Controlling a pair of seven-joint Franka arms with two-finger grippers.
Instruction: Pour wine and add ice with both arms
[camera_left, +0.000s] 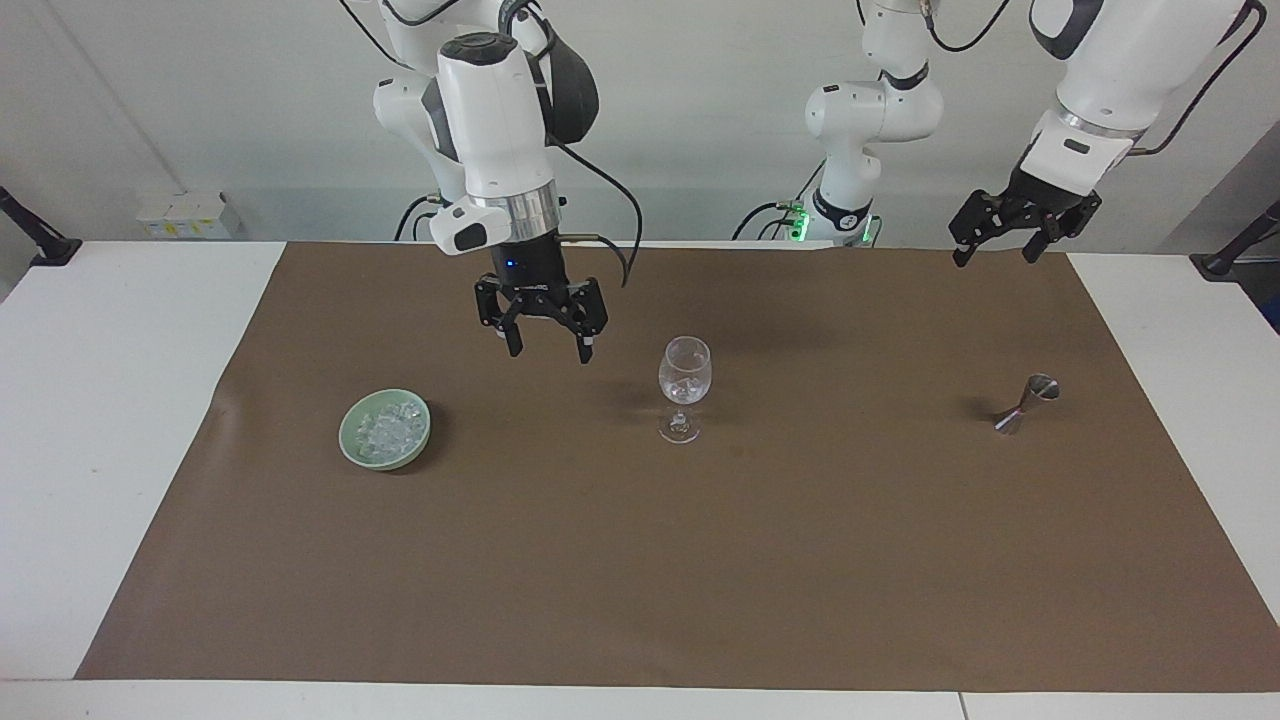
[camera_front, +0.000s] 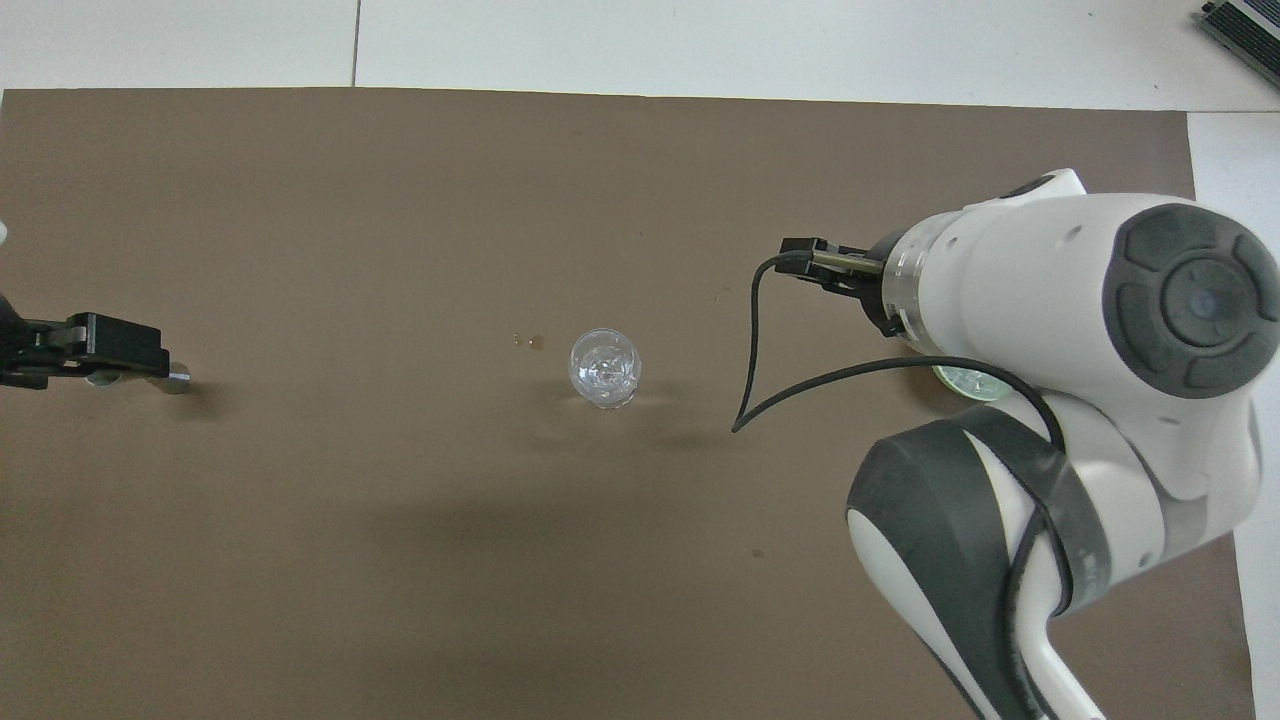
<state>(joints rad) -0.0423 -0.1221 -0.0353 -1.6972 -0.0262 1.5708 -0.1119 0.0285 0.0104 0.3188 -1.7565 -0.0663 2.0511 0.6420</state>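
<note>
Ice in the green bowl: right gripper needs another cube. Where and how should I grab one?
Judging by the heap, take a cube from the top of the ice, coming straight down with the open right gripper. The green bowl is shallow and open upward, its rim blocks side approaches, and the upper cubes look freest.

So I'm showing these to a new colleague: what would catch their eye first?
Probably the right gripper, open and empty, raised over the brown mat between the green bowl of ice and the stemmed glass at the mat's middle. Then the left gripper, open, waiting high over one end of the mat, midway between front and back, with the metal jigger standing toward its end of the table.
</note>
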